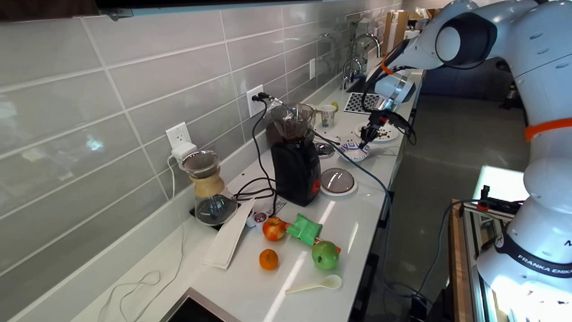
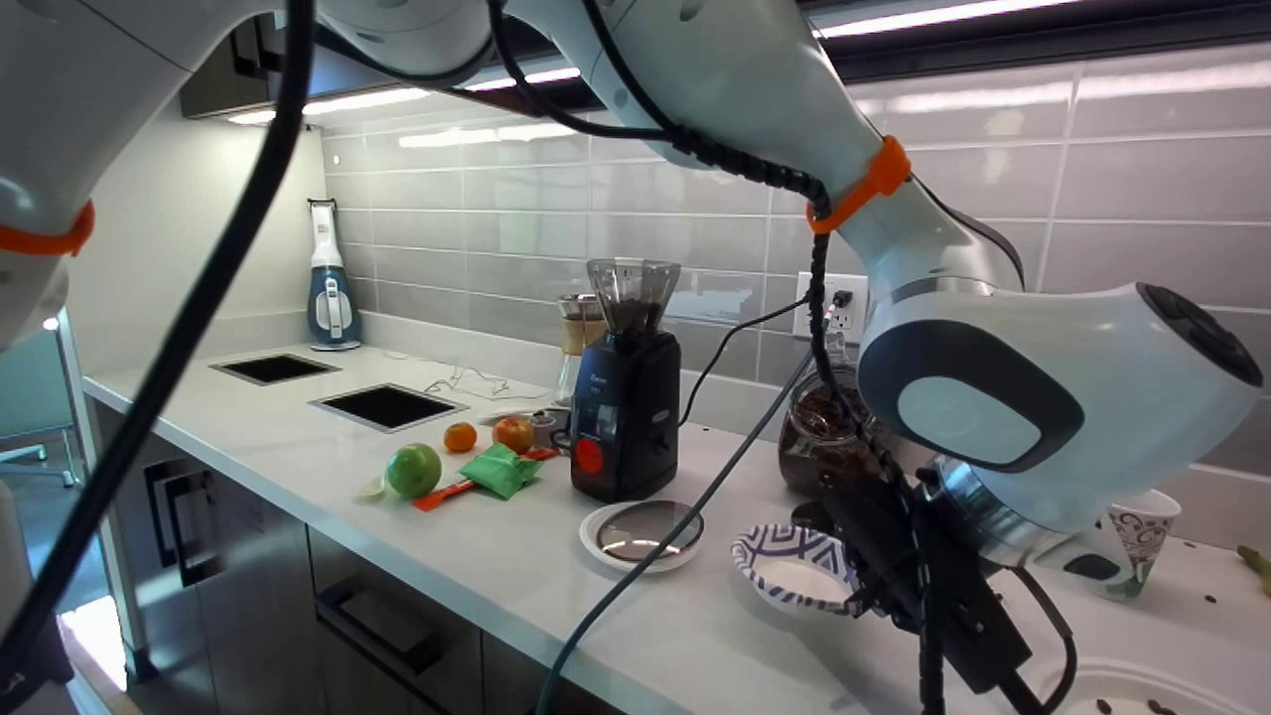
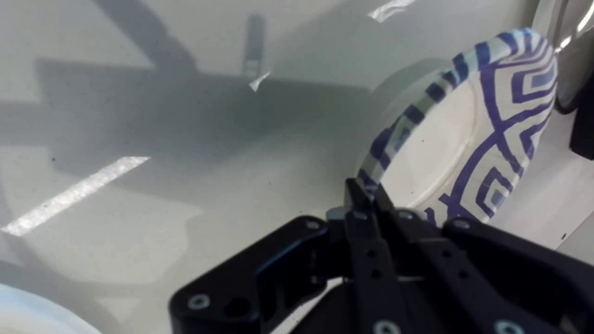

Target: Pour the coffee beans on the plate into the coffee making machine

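Near coffee machine (image 1: 295, 176), orange (image 1: 268, 259), packet (image 1: 305, 229), slanting cable (image 2: 637, 577)

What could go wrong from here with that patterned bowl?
The pincer pinches the patterned bowl only by its rim, so the bowl might tip or slip. The cable running between the bowl and the coffee machine could snag it if carried across. The beans on the white plate nearby might get bumped.
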### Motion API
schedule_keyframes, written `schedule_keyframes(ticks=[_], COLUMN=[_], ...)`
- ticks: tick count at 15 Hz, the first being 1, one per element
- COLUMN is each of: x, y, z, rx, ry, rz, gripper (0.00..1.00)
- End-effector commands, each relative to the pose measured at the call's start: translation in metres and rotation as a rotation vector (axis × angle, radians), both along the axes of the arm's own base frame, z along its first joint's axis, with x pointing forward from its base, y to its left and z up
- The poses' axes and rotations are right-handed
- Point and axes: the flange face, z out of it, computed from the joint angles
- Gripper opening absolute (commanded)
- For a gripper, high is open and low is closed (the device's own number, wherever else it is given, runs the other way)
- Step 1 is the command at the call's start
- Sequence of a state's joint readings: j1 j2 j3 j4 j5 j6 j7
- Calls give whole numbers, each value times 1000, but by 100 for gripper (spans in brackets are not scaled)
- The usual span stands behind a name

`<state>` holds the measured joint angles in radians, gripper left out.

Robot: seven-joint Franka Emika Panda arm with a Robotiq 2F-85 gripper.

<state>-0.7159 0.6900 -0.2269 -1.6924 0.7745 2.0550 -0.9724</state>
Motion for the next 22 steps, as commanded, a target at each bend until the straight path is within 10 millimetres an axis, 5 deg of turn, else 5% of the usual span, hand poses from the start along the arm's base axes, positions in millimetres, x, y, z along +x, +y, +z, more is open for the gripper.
schedule_keyframes(ticks=[1, 2, 6, 11, 15, 22], x=[3, 3, 8, 17, 18, 17], y=[-6, -5, 0, 2, 10, 57], z=[-9, -10, -1, 36, 82, 157], rx=[-2, 2, 5, -58, -48, -46], ry=[54, 62, 73, 69, 53, 103], rz=[-11, -12, -4, 19, 56, 173], gripper=[10, 29, 59, 96, 100, 100])
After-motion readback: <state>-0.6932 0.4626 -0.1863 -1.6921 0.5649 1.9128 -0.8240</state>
